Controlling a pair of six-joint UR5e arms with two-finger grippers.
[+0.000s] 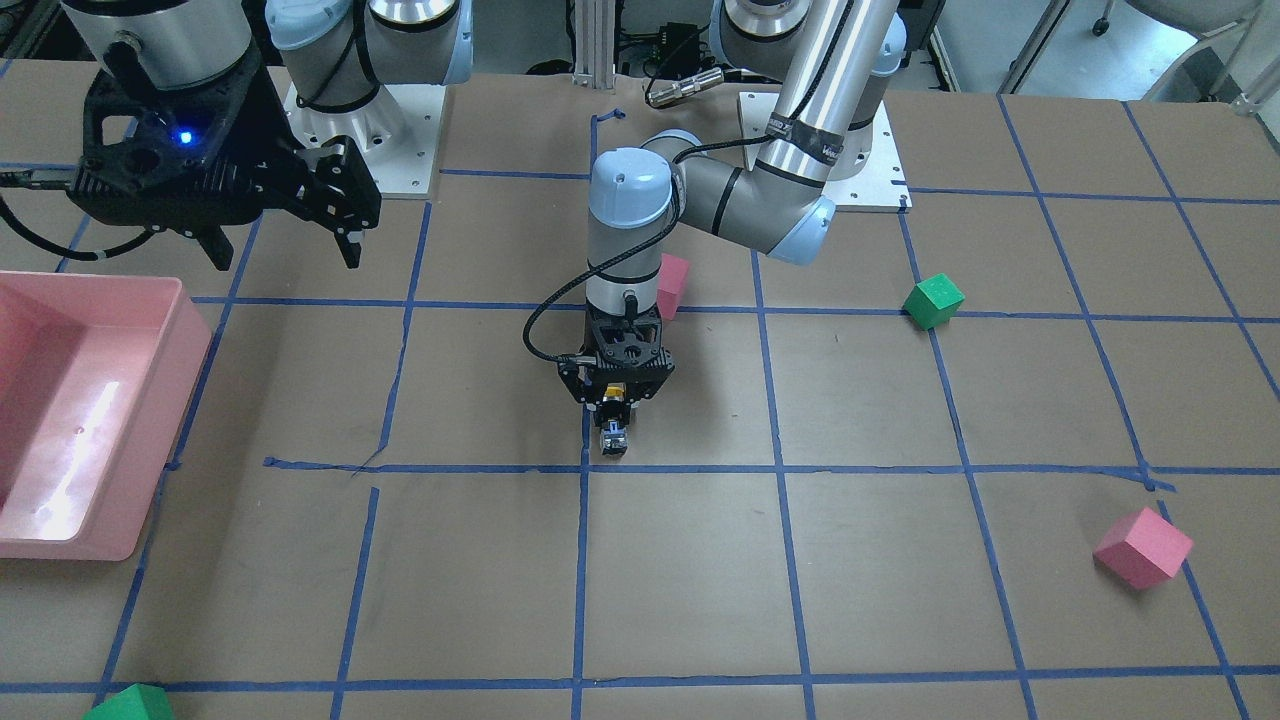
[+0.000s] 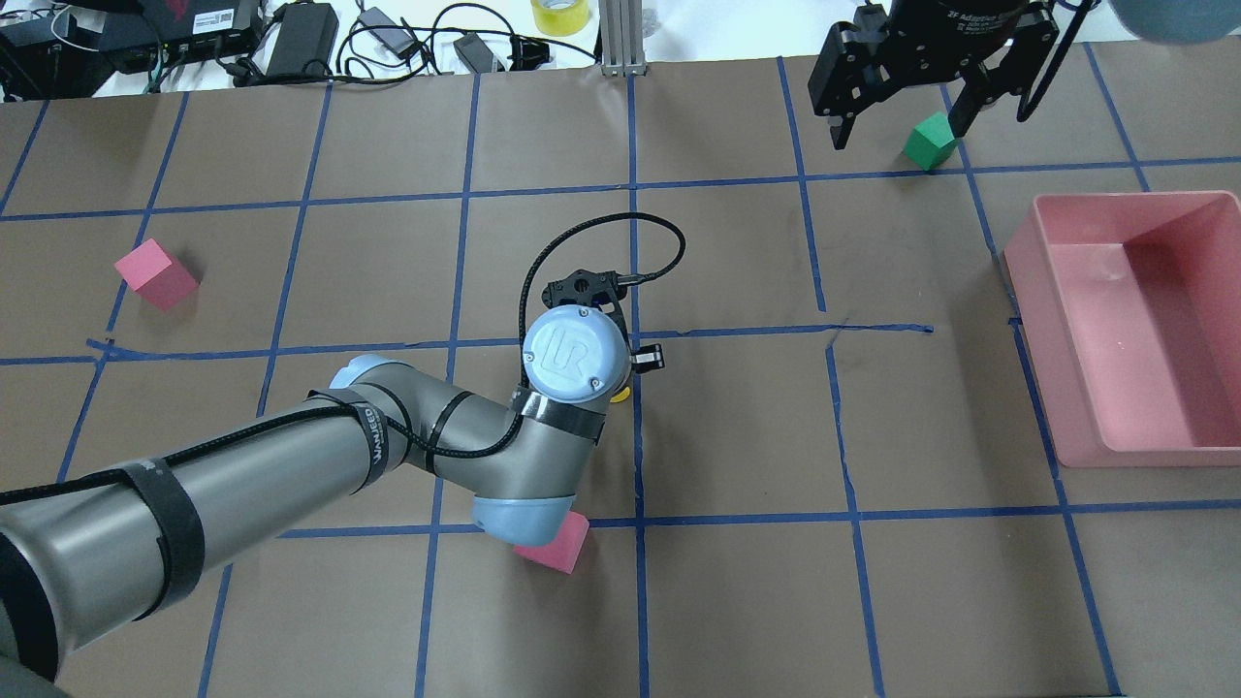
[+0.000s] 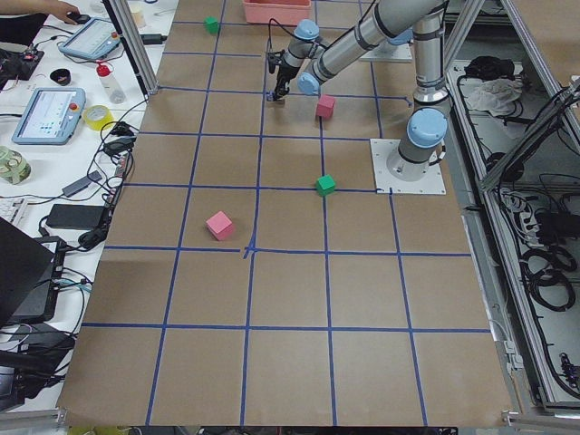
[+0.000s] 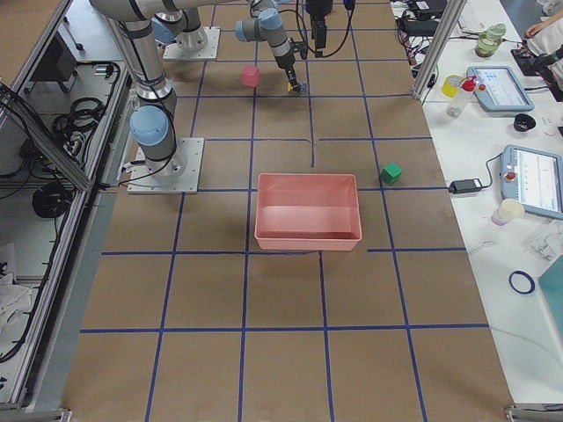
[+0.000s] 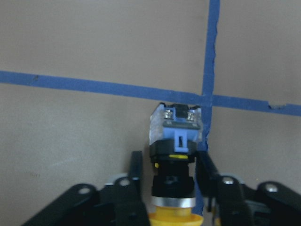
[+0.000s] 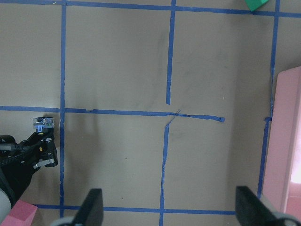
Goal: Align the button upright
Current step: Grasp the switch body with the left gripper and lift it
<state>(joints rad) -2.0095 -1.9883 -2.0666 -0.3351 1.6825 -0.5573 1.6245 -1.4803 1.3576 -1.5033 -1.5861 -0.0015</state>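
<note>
The button [image 1: 613, 436] is between the fingers of my left gripper [image 1: 613, 418] near the table's middle, by a blue tape crossing. Its yellow cap [image 1: 614, 392] is up by the palm, and its grey-and-blue body points down at the table. In the left wrist view the button [image 5: 175, 141] sits between both fingers [image 5: 137, 172], which close on its black neck. I cannot tell whether it touches the table. My right gripper [image 1: 283, 250] hangs open and empty high over the table's far side, also in the overhead view [image 2: 900, 126].
A pink bin [image 1: 190, 350] stands under and beside the right arm. A pink cube [image 1: 672, 285] lies just behind the left wrist. A green cube [image 1: 933, 300], another pink cube [image 1: 1143, 547] and a second green cube [image 1: 130, 703] lie scattered around.
</note>
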